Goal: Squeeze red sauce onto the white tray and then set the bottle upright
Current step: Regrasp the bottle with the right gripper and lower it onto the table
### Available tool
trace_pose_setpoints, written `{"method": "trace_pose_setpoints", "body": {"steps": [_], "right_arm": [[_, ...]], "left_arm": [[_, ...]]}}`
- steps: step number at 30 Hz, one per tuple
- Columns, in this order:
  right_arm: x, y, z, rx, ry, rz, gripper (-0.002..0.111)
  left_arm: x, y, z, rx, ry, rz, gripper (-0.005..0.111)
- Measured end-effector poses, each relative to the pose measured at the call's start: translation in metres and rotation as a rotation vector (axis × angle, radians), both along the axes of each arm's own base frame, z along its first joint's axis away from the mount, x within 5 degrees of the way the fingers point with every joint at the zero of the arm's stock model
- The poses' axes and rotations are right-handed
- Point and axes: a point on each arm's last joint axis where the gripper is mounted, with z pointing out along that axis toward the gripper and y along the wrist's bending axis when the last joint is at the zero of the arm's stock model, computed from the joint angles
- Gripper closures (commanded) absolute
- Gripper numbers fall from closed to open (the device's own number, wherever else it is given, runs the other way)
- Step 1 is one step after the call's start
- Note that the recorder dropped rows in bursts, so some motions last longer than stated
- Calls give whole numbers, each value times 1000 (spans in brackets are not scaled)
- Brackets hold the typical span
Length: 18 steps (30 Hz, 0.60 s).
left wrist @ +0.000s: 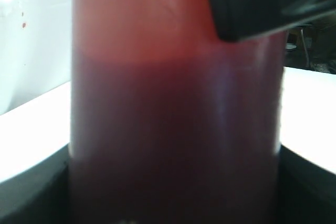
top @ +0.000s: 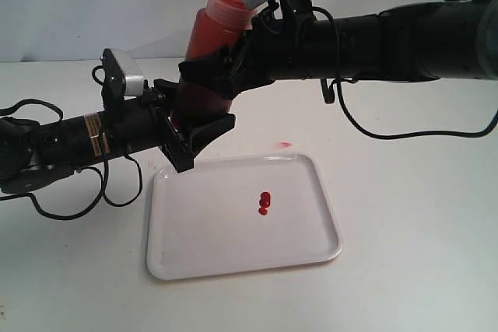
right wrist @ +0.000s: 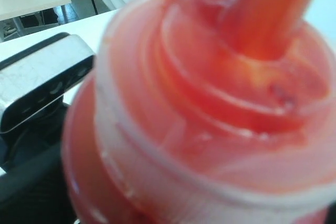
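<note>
Both grippers clamped on the bottle (top: 218, 30): left gripper (top: 191, 134) low, right gripper (top: 214, 71) mid-body. It's held nozzle-up over the far-left corner of the white tray (top: 311, 248). Red sauce (top: 264, 204) sits mid-tray; left-arm label (top: 96, 134) is unreadable. Only the right wrist view shows the stained cap (right wrist: 210, 129) close up.

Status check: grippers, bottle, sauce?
Left gripper and right gripper both shut on the bottle, nozzle up, leaning. Red sauce blobs on the white tray. Only a pink table spot nearby.

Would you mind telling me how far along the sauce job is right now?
Done: red sauce sits on the white tray. In hand: the left gripper and right gripper hold the bottle, nozzle up but tilted. Left: set it standing and release.
</note>
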Motion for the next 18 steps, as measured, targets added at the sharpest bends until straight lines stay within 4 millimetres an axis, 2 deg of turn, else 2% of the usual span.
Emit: {"method": "trace_pose_setpoints", "body": {"steps": [4,5,11,18], "right_arm": [[1,-1,-1,-8,-1,-13,108],[1,-1,-1,-18,-3,-20,108],[12,-9,-13,-138,-41,-124,108],[16,-12,-15,-238,-157,-123,108]], "left_arm": [[0,0,0,3,0,3,9],[0,0,1,-11,-5,1,2],[2,-2,8,-51,-32,-3,2],[2,-2,8,-51,-32,-3,2]]}}
